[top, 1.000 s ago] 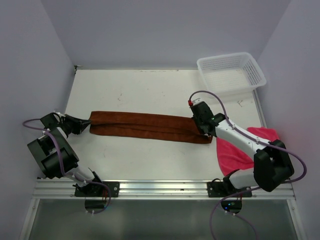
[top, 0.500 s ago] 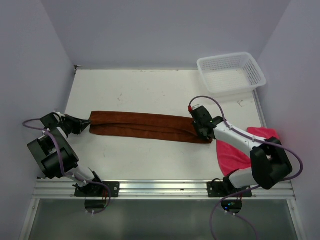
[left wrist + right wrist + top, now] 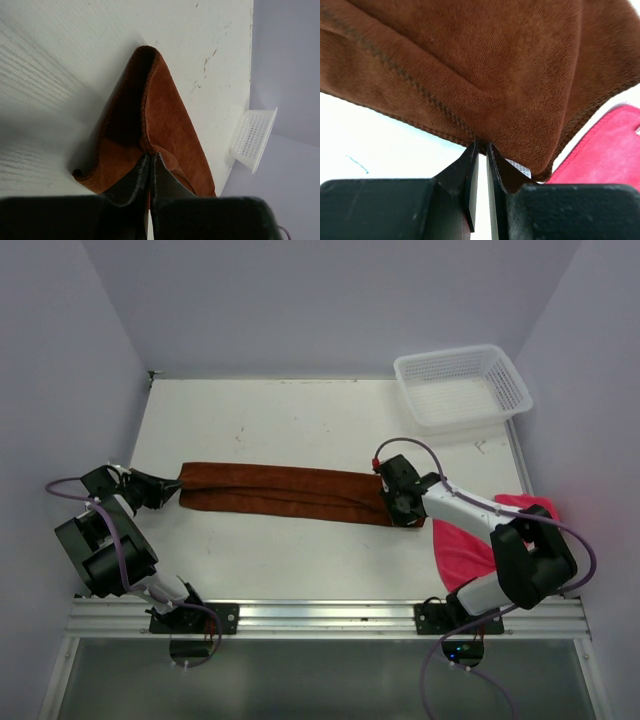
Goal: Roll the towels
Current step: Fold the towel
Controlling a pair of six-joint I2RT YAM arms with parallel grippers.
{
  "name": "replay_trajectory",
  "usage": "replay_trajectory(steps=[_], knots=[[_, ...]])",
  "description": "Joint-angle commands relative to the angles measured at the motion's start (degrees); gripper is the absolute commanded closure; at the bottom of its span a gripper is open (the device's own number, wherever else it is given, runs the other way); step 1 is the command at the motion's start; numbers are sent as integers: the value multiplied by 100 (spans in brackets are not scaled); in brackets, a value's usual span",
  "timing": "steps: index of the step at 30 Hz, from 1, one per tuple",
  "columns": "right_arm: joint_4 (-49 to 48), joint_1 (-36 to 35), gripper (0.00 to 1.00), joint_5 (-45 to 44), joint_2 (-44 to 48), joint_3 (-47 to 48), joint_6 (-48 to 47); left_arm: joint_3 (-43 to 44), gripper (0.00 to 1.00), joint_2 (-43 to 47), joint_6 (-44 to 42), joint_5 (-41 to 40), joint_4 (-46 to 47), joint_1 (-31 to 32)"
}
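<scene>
The rust-brown towel (image 3: 285,492) lies stretched in a long folded strip across the table. My left gripper (image 3: 172,487) is shut on its left end; in the left wrist view the fingertips (image 3: 150,157) pinch a raised fold of the brown towel (image 3: 162,125). My right gripper (image 3: 405,510) is shut on the towel's right end, and the right wrist view shows its tips (image 3: 481,145) nipping the hemmed edge of the cloth (image 3: 485,65). The pink towel (image 3: 468,545) lies crumpled under the right arm, and shows at the right (image 3: 607,150).
A white mesh basket (image 3: 462,386) stands at the back right corner and also shows in the left wrist view (image 3: 254,137). Walls close in the table on the left, back and right. A metal rail (image 3: 320,615) runs along the near edge.
My right gripper has shifted slightly left and toward the near edge at the brown towel's right end, and its jaws closed a little. The left gripper has kept still.
</scene>
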State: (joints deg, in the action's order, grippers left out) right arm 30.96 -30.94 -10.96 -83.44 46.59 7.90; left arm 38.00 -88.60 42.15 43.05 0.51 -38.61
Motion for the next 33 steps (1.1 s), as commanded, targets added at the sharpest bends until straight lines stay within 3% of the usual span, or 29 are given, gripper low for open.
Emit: replay_trajectory(steps=[1, 18, 26, 33], knots=[[217, 26, 85, 112, -242, 201, 106, -3, 97, 9, -181, 72, 195, -41], [279, 316, 85, 375, -594, 351, 18, 252, 93, 0, -453, -33, -243, -50], [349, 360, 85, 296, -753, 430, 45, 270, 100, -105, -611, 28, -508, -59], [420, 378, 85, 288, -929, 518, 45, 305, 100, -44, -858, -191, -929, -76]])
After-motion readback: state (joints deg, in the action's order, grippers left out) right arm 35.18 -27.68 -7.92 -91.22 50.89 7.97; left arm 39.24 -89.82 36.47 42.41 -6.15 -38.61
